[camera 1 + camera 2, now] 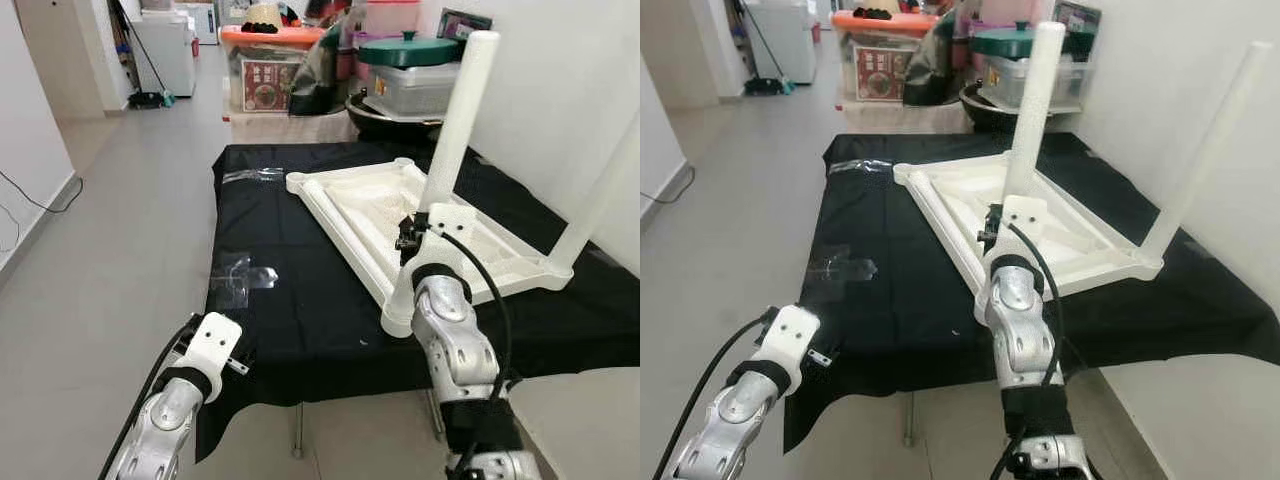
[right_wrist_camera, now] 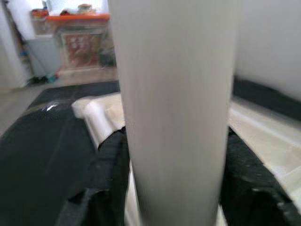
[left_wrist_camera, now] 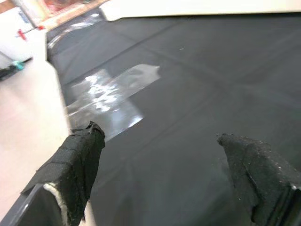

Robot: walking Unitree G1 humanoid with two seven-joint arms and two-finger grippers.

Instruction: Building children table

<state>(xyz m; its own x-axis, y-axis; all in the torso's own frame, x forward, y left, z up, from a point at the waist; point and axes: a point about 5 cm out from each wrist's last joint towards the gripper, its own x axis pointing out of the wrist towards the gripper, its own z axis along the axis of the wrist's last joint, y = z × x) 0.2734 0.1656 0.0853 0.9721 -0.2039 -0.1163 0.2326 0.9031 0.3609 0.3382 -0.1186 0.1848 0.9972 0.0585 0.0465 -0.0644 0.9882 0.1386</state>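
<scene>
Right arm reaches up from lower centre, right gripper [image 1: 412, 232] clamped around the leg [image 1: 455, 125], which stands upright on the upturned tabletop [image 1: 370, 215] mid-frame. Left gripper [image 3: 169, 174] hovers lower left, fingers [image 3: 77, 165] wide apart over the cloth [image 1: 290, 320].

White plastic tabletop [image 1: 365, 215] lying upside down, ribbed underside up, on the black-draped table [image 1: 300, 320], toward its right side and skewed to the edges. One round white leg [image 1: 455, 125] standing upright at the near corner of the tabletop, clasped low down between black fingers [image 2: 106, 181]. A second white leg [image 1: 605, 190] rising, tilted, from the right-hand corner, close to the wall.
</scene>
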